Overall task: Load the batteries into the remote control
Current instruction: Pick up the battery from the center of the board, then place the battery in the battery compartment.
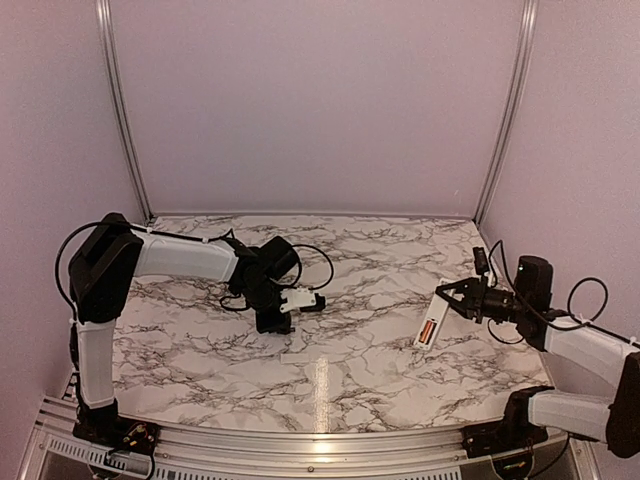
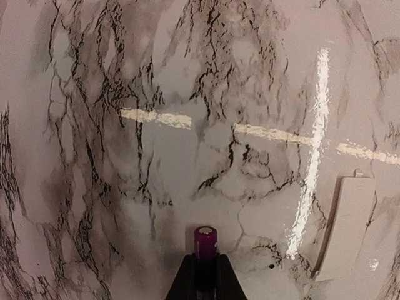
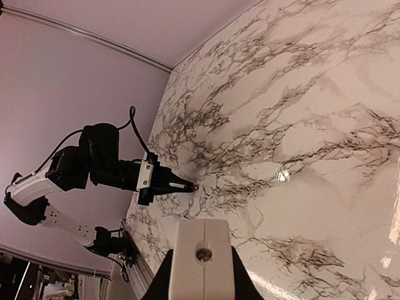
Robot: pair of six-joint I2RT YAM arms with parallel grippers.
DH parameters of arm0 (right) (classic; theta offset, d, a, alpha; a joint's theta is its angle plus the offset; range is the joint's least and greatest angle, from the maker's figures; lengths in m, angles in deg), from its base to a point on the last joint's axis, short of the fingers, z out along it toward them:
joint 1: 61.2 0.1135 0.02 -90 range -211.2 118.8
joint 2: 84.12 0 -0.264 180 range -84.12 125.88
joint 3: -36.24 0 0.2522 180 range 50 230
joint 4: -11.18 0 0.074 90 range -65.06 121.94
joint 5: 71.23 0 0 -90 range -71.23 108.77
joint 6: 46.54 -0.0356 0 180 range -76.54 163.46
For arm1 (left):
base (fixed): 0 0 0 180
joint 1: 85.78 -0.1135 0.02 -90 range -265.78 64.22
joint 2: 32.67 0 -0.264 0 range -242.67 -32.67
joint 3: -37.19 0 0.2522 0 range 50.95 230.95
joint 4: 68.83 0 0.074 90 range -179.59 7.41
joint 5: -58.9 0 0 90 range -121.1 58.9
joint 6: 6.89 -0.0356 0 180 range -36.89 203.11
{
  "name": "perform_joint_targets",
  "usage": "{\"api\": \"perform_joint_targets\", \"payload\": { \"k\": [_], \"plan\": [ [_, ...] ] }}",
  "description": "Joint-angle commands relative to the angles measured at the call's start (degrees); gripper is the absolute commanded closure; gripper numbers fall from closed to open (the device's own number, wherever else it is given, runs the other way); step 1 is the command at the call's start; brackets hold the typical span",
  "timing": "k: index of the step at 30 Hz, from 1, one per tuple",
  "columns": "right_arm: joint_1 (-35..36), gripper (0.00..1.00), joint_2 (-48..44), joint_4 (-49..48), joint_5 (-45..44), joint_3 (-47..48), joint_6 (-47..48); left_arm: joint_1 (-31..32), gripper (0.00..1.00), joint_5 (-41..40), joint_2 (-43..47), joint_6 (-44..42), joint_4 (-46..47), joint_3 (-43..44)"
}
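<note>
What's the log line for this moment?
left gripper: shut on battery | right gripper: shut on remote control | white flat piece: on table

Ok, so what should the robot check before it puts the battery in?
1. The left gripper holds a battery: ok, it is pinched tight.
2. The right gripper holds the remote: ok, held by one end.
3. The battery is close to the remote: not ok, they are far apart over the table.
4. The battery slot is open and faces the battery: not ok, it is open but does not face the battery.
5. The second battery is found: ok, it is already in the slot.
</note>
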Motion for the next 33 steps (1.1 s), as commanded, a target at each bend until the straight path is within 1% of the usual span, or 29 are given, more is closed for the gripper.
{"api": "perform_joint_targets", "payload": {
  "k": [1,2,3,5,6,8,11,12,13,14,17,21,22,25,28,33],
  "plan": [
    [4.48,1.00,1.49,-9.11,-0.34,-1.36,-6.04,1.00,1.00,-4.98,7.02,11.33,0.88,-1.34],
    [5.31,1.00,1.77,-9.98,-0.78,-1.45,-6.75,1.07,1.00,-6.75,8.56,13.89,0.65,-1.04],
    [6.09,1.00,2.04,-10.63,-1.27,-1.37,-7.17,1.13,1.00,-8.56,10.23,18.16,0.66,-0.84],
    [7.61,1.00,2.36,-12.16,-2.20,-1.29,-8.29,1.55,1.00,-9.26,13.87,23.10,0.42,-0.53],
    [8.69,1.00,2.60,-13.17,-2.79,-1.16,-8.94,1.84,1.00,-11.07,16.18,25.95,0.41,-0.60],
    [10.84,1.00,3.21,-14.61,-4.66,-0.66,-9.92,2.26,1.00,-12.03,21.85,32.76,2.21,-2.11],
    [14.90,1.00,5.92,-18.76,-6.88,0.18,-12.01,2.69,1.00,-15.52,26.99,45.69,1.18,-1.32],
    [16.47,1.00,7.16,-20.10,-7.79,0.66,-12.63,2.77,1.00,-13.44,28.06,47.91,-0.29,-0.88],
    [18.11,1.00,8.30,-21.91,-8.78,1.10,-13.43,2.95,1.00,-11.00,28.62,48.43,-1.91,-0.16],
    [19.68,1.00,9.53,-23.37,-9.75,1.82,-14.19,3.27,1.00,-10.34,29.22,49.37,-3.18,0.56],
    [24.10,1.00,12.96,-26.88,-12.98,4.38,-15.76,4.07,1.00,-10.88,32.16,52.83,-3.29,-0.32],
    [29.10,1.00,18.39,-30.36,-16.56,9.19,-16.42,4.60,1.00,-9.89,34.81,56.36,-3.34,-1.52],
    [30.13,1.00,20.35,-31.32,-16.86,10.81,-16.55,4.69,1.00,-8.58,34.99,57.40,-3.35,-1.77],
    [32.76,1.00,26.68,-35.33,-17.28,15.59,-17.48,5.42,1.00,-6.89,34.04,59.61,-3.98,-1.61],
    [33.94,1.00,33.59,-39.89,-16.82,19.06,-18.89,7.03,1.00,-6.48,31.78,60.96,-5.88,-0.25],
    [34.32,1.00,44.43,-50.77,-15.43,21.80,-25.50,7.94,1.00,-5.37,28.05,63.87,-6.21,-0.05]
  ]
}}
